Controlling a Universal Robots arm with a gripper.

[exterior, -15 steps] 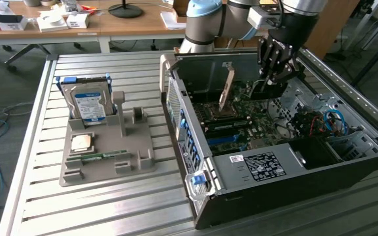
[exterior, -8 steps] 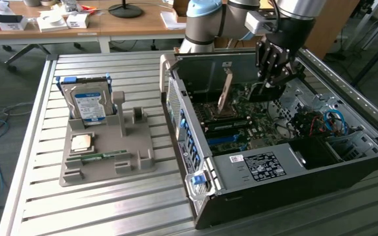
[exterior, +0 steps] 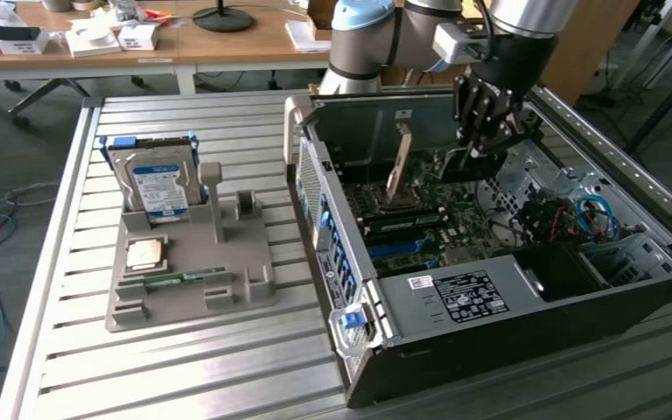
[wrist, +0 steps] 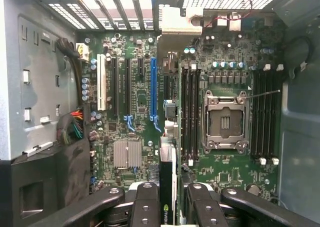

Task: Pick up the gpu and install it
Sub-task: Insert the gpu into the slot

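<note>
Half-closed, my black pincer [wrist: 172, 203] grips the thin dark gpu card [wrist: 168, 177] edge-on over a green motherboard [wrist: 135, 102]; outside, its silver arm [exterior: 525, 17] points down into the grey case [exterior: 430, 367].

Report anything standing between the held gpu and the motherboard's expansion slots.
Nothing visible does. The gripper holds the gpu edge-down over the motherboard; the long blue slot beside it lies empty, with no cable crossing it.
</note>
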